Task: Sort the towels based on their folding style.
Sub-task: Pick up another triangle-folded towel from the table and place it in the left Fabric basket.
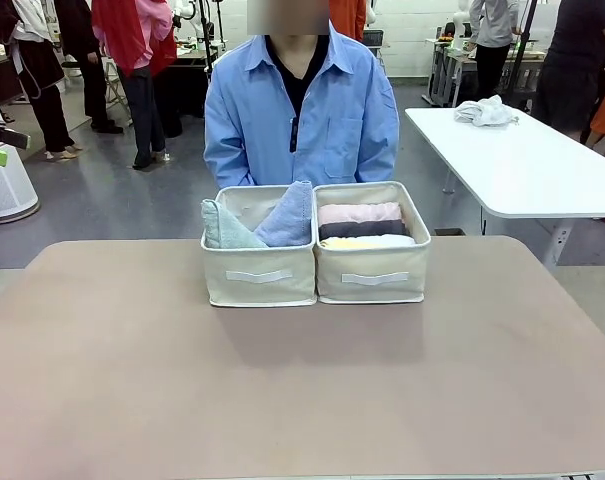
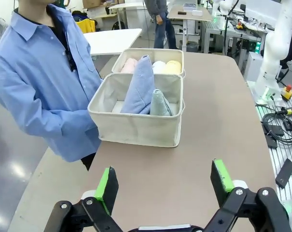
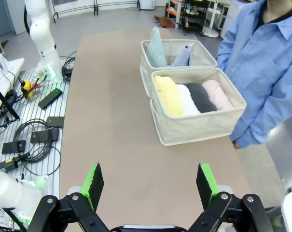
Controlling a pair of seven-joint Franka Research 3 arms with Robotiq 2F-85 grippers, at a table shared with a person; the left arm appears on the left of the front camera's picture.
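**Towels sorted into two bins, both grippers empty**

At the far edge of the table point(image 1: 282, 400), two beige fabric bins stand side by side, touching. Inside the left bin point(image 1: 259, 275) the lavender-blue cone point(image 1: 288, 215) and the pale grey-green cone point(image 1: 222, 228) stand upright, their tips leaning apart. Inside the right bin point(image 1: 372, 275) four rolled towels lie in a row: the yellow roll point(image 3: 167, 94) nearest the robot, then the white roll point(image 3: 186, 99), the dark grey roll point(image 3: 201, 96) and the pink roll point(image 3: 216, 94). A person in a blue shirt point(image 1: 302, 120) stands just behind the bins. Well back from the bins, the left gripper point(image 2: 164, 186) and the right gripper point(image 3: 150, 186) hang above bare tabletop, fingers spread wide, gripping nothing.
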